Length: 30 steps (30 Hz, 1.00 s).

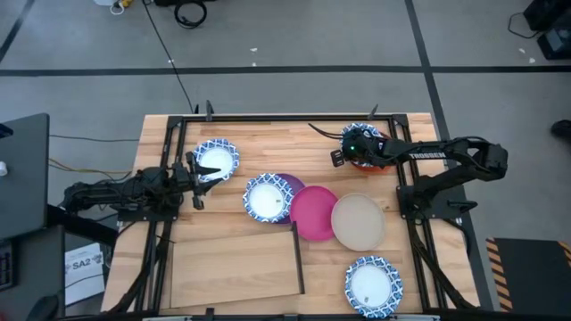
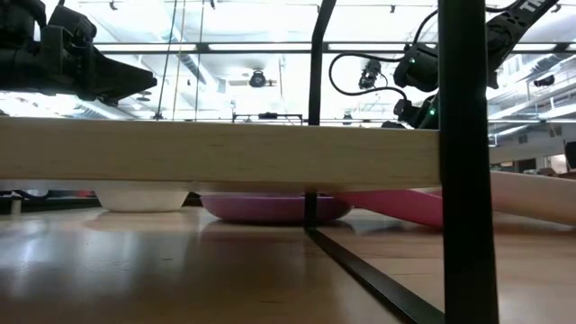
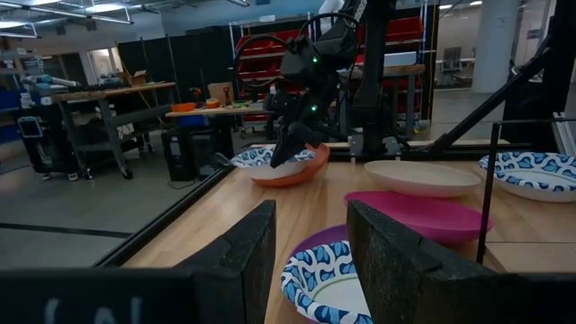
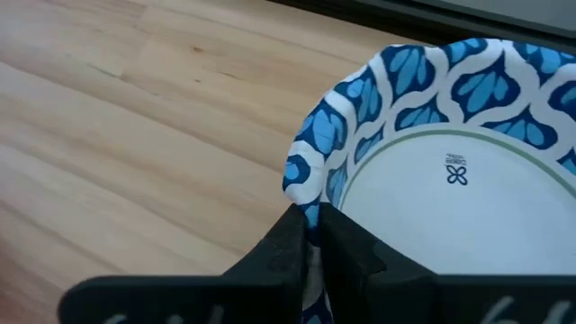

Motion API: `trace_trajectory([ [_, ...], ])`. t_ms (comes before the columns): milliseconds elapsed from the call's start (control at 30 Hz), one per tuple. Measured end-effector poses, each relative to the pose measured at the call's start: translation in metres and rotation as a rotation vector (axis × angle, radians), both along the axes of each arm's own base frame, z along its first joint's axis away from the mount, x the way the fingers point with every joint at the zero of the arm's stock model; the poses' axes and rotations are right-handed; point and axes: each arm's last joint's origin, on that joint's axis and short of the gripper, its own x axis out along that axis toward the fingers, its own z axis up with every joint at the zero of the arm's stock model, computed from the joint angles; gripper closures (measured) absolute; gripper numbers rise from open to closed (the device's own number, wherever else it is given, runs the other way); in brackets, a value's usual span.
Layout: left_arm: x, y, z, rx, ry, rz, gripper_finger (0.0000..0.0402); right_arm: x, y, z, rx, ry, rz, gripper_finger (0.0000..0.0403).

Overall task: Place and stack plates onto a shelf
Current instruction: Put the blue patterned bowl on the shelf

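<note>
Plates, counted in high view: 4 white w/ blue rims — one by left gripper (image 1: 198, 169), one mid-worktop (image 1: 268, 197) lying on the purple plate (image 1: 292, 186), one at near right edge (image 1: 374, 285), one far right (image 4: 450, 171) on the orange plate (image 3: 292, 173). Plus 1 magenta (image 1: 312, 212), 1 beige (image 1: 359, 222). Shelf (image 1: 234, 265) bare, near-left of worktop (image 1: 268, 143). Left arm raised, reaching in from left, fingers (image 3: 243, 261) released, apart. Right arm stretched to far right corner, right gripper (image 4: 310, 236) fingers clenched on the blue-rim plate's rim
</note>
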Motion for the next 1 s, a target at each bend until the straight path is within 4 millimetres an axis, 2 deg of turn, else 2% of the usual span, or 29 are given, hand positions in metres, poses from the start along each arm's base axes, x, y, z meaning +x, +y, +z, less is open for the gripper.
trace_trajectory([
  [600,0.000,0.000,0.000,0.000,0.000,0.000,0.0256,-0.001,0.000,0.001,-0.005,-0.003,-0.003,0.0387],
  [1000,0.000,0.000,0.000,0.000,0.000,0.000,0.0256,-0.010,0.005,0.024,-0.055,-0.075,0.014,0.0387],
])
